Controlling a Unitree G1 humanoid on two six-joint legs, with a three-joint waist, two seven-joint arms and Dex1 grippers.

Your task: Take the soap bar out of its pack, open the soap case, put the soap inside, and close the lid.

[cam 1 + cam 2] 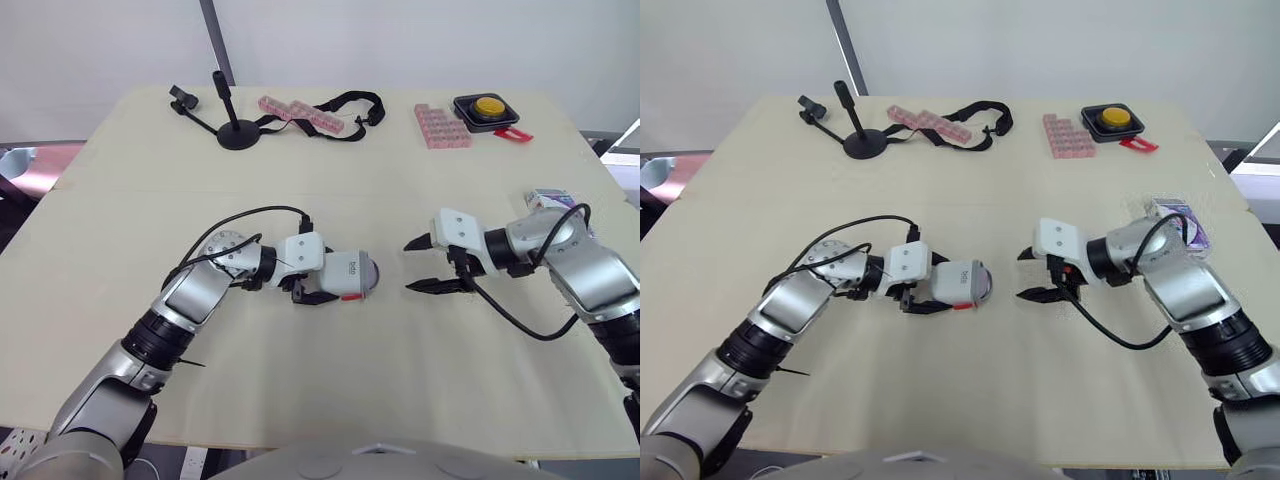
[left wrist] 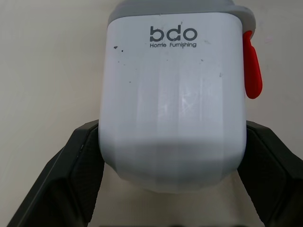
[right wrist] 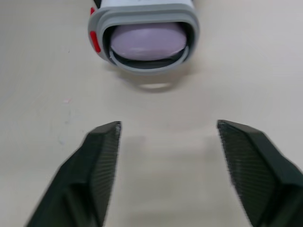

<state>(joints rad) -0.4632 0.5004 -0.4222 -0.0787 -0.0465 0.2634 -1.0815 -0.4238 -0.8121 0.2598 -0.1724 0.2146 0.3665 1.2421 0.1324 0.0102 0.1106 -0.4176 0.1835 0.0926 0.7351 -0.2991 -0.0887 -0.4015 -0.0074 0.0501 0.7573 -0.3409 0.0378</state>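
Soap case (image 1: 350,277) lies central; stand (image 1: 237,135), strap (image 1: 350,105), button (image 1: 488,106) behind.

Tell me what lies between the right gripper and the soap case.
Nothing: only bare table separates the right gripper from the soap case, as the right wrist view shows.

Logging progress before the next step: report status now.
Left gripper, jaws shut on grey-rimmed white plastic soap case. Right gripper, jaws open, facing the case, apart from it. Lavender soap bar seen inside. Nothing between them.
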